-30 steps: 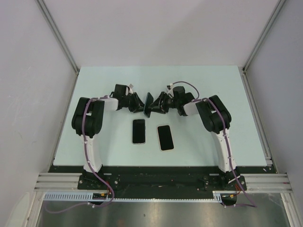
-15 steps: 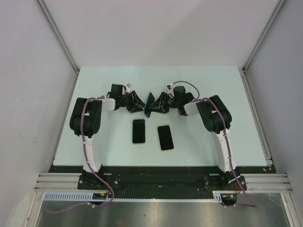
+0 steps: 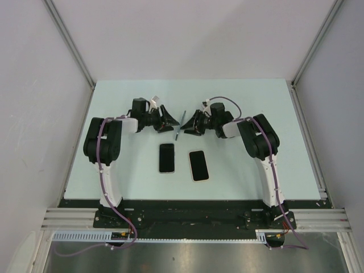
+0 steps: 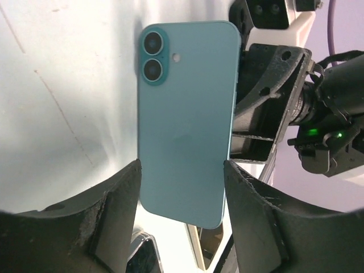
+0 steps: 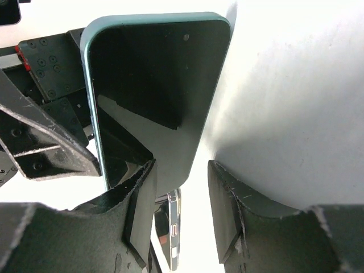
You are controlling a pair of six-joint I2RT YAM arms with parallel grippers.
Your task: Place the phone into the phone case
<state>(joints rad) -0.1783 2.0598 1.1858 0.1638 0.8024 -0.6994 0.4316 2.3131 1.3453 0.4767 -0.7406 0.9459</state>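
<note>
**Pale desk, two arms, one phone standing on its long edge**

White booth walls (image 3: 187,40) are boxing in a pale desk (image 3: 114,102), and both arms are reaching toward the middle of its far half. As far as I'm judging, the right claw (image 5: 181,168) is sitting part open beside the teal phone's screen, not gripping it. The phone is standing upright on the desk, screen facing that claw's camera. The left claw (image 3: 170,120) is sitting just beside the phone's back with its jaws spread apart, not touching it.

Nearer the front edge, one dark pale-rimmed rectangle (image 3: 166,157) and another (image 3: 198,165) are lying flat side by side. I'm guessing one is the phone case, but I'm not able to tell which.

What's worrying me: neither claw is holding the slick slab, so any quick nudge is risking a slip or twist. With the left claw hovering that close, it's asking for a bump. And if the phone is going in crooked, it's just going to shove the case around.
</note>
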